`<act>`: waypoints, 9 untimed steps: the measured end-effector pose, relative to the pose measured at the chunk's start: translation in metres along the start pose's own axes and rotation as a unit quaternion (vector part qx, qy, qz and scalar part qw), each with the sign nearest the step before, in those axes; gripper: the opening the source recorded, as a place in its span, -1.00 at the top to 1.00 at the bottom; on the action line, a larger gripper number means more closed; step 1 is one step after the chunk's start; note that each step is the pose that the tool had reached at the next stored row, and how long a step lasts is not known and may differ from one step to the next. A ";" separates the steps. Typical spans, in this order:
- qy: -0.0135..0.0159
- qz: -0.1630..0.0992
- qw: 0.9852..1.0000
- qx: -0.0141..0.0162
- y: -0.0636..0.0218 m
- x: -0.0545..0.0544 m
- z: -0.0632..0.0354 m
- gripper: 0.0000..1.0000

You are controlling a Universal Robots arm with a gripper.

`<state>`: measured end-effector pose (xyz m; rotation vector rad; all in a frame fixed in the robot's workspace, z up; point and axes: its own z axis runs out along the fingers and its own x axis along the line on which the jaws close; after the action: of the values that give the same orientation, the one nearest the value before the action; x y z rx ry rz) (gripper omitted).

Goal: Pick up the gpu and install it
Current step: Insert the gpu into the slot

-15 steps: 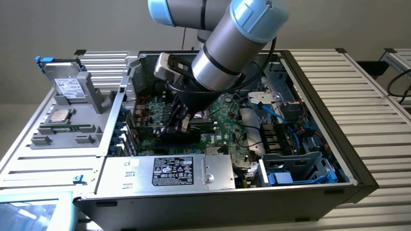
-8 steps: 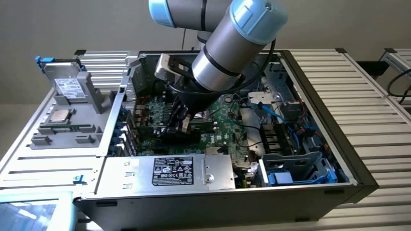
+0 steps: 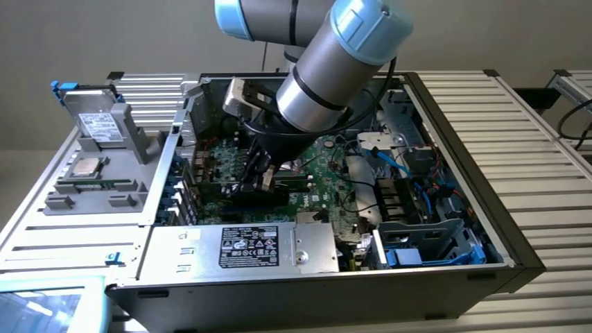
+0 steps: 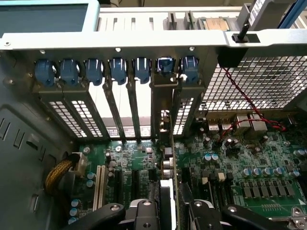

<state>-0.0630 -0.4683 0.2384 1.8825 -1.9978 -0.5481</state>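
Grey arm (image 3: 324, 76) slants into the case (image 3: 306, 288) — pincer (image 4: 169, 208) clasping the gpu (image 4: 163, 115)

The exterior view is set high and to one side, facing obliquely down into the open computer case (image 3: 306, 288) on the slatted table (image 3: 518, 118). The power supply (image 3: 249, 248) lies nearest the lens, and the arm (image 3: 337, 62) crosses the upper field. The wrist view sits close inside the case, just behind the gripper (image 4: 170, 213) clamped on the gpu (image 4: 166, 189). It faces along the motherboard (image 4: 249, 163) toward the blue slot clips (image 4: 117, 69). Both views share the motherboard and that clip row.
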 end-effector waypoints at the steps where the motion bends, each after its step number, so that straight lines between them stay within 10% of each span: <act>1: 0.000 0.000 1.000 0.000 -0.0004 0.000 0.0007 0.44; 9: 0.000 0.000 1.000 -0.001 -0.0010 0.000 0.0022 0.44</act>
<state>-0.0632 -0.4683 0.2360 1.8815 -1.9969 -0.5496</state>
